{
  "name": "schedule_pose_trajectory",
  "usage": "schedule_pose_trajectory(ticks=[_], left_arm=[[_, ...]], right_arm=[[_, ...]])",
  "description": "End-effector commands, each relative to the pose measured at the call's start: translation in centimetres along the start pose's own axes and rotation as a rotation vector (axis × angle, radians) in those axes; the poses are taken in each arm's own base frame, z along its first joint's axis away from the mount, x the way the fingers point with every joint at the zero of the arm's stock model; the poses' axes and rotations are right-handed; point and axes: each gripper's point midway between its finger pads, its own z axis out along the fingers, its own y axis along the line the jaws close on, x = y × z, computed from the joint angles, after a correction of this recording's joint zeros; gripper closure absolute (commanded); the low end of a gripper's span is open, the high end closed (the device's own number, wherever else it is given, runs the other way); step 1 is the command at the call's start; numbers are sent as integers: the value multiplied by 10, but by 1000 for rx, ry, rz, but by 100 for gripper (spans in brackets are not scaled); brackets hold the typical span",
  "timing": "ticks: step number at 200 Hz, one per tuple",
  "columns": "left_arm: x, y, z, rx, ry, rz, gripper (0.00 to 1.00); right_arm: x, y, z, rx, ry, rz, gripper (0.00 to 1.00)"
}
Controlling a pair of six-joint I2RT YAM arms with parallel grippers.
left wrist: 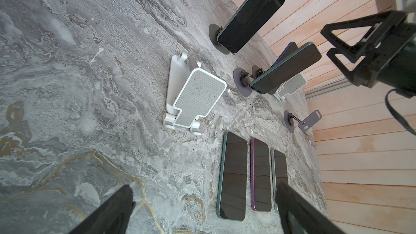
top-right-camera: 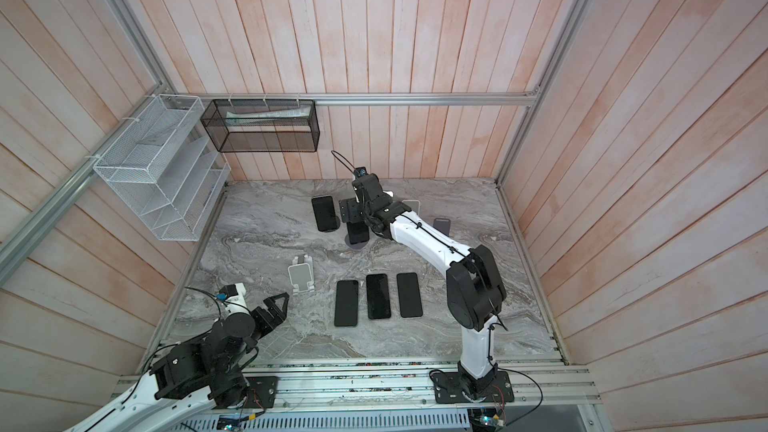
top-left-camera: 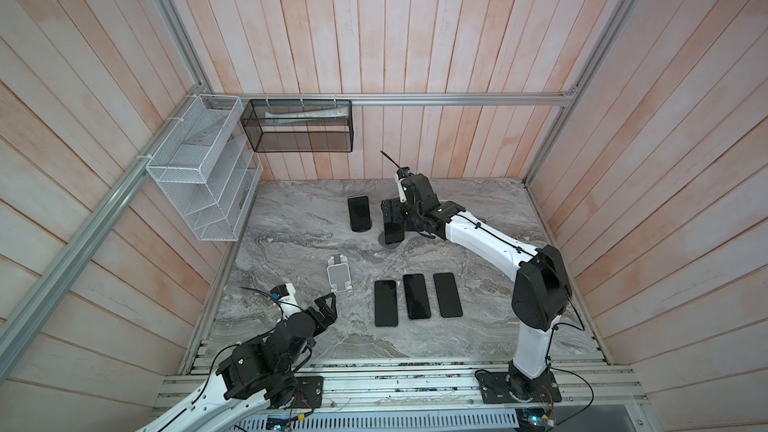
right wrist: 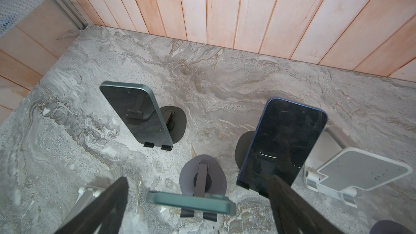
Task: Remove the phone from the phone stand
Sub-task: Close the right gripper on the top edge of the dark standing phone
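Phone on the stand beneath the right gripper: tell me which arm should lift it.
Right. The right gripper hangs open with a finger either side of the phone. The left gripper, also open, sits well away from it, near the empty white stand.

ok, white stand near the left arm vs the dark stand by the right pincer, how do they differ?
White stand is empty; dark stand holds a phone. White stand has a flat slab base; dark stand a round disc. Both sit on the table.
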Motion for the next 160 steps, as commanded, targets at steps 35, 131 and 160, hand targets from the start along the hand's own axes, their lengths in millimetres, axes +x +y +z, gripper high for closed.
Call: schedule_pose_trajectory(ticks=[35,131,160], left_arm=[[4,3,4,-4,2,30,0],[6,5,6,-14,3,40,0],[3,4,6,-15,-5,33,0]], right_arm=[[12,4,12,22,13,35,2],[25,2,24,37,46,19,4],[26,1,26,43,48,17,7]])
